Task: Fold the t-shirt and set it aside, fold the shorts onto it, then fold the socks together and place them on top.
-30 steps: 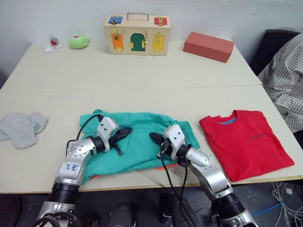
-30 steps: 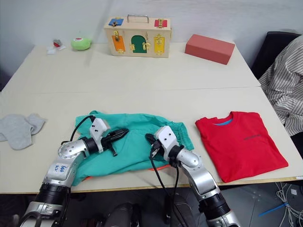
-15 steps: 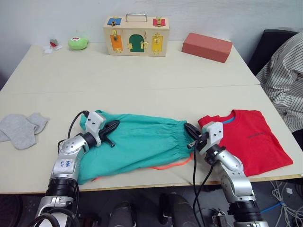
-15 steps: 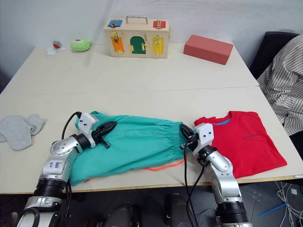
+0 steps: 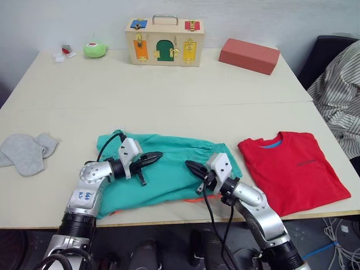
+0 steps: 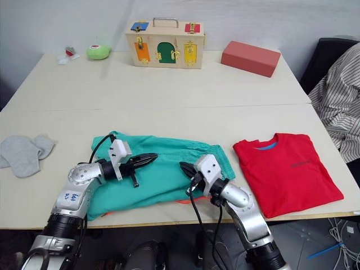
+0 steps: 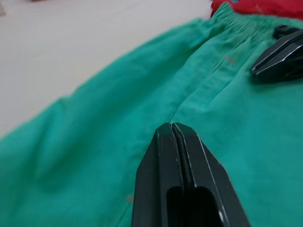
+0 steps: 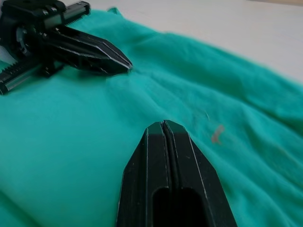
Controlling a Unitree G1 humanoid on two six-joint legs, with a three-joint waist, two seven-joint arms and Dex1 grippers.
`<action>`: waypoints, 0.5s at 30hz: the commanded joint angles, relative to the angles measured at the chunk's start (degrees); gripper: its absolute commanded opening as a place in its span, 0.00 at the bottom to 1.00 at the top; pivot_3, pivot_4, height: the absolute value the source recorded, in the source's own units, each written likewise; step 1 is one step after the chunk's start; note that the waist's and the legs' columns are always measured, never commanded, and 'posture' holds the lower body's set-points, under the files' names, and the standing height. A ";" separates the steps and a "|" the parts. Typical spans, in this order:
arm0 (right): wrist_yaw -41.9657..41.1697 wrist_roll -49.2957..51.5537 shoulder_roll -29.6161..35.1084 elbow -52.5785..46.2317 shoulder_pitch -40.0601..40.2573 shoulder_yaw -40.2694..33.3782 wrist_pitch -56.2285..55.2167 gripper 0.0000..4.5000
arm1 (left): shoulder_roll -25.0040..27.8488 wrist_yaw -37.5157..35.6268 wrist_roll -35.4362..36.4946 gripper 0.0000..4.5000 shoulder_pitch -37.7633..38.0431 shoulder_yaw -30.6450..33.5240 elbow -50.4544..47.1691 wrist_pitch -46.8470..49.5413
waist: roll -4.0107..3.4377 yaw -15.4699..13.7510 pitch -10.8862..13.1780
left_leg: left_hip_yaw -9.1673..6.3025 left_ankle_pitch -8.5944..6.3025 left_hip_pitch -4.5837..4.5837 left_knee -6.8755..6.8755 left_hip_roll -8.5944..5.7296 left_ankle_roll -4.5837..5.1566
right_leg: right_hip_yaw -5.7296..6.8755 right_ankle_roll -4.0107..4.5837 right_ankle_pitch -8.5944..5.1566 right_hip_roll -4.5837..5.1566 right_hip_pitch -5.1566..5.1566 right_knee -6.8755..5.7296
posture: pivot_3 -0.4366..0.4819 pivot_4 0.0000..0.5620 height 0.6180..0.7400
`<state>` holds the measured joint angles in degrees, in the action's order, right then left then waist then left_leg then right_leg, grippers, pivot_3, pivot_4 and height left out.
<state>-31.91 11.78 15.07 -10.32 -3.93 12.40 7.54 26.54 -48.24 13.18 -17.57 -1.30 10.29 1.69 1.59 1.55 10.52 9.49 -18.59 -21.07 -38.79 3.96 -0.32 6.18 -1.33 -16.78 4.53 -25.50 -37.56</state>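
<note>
A striped cloth (image 5: 340, 95) is running off the frame's right edge, and the socks (image 5: 23, 153) are lying partly cut off at the left edge.

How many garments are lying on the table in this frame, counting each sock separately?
4: the red t-shirt at the right near edge, the teal shorts at centre front, and two grey socks overlapping at the far left edge. Nothing appears hidden beneath them.
</note>
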 commanded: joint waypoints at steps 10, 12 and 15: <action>2.11 8.33 1.33 -14.12 5.08 -10.95 3.78 0.01 | 0.67 -4.15 0.76 0.00 -1.57 0.57 2.75 -5.04 | -0.21 -0.30 0.14 | -2.65 1.13 -0.41 0.96 -1.02 0.17 | 2.68 -0.16 -0.05 1.25 1.05 0.67 | 0.48 0.27 1.00; 2.19 10.27 3.67 -19.66 8.29 -13.77 6.50 0.01 | 1.46 -5.99 1.70 0.00 -1.94 0.95 2.02 -4.88 | -0.30 -1.47 0.19 | -2.71 1.03 -0.43 0.96 -1.06 0.41 | 2.64 -0.14 -0.06 1.29 1.08 0.64 | 0.48 0.27 1.00; 4.53 20.49 6.03 -28.46 16.19 -21.16 13.80 0.04 | 2.62 -8.91 3.57 0.00 -1.67 1.40 0.00 -4.52 | -0.29 -1.74 0.19 | -2.71 0.98 -0.42 0.96 -1.07 0.48 | 2.63 -0.13 -0.06 1.32 1.14 0.72 | 0.48 0.27 1.00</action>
<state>-29.07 25.50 20.41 -32.36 9.67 -4.06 17.78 28.40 -55.21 14.59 -18.83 -0.67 13.32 -2.47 1.29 -0.19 10.71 6.78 -17.62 -21.48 -37.83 2.88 0.17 8.79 -1.47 -16.84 5.86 -24.36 -36.83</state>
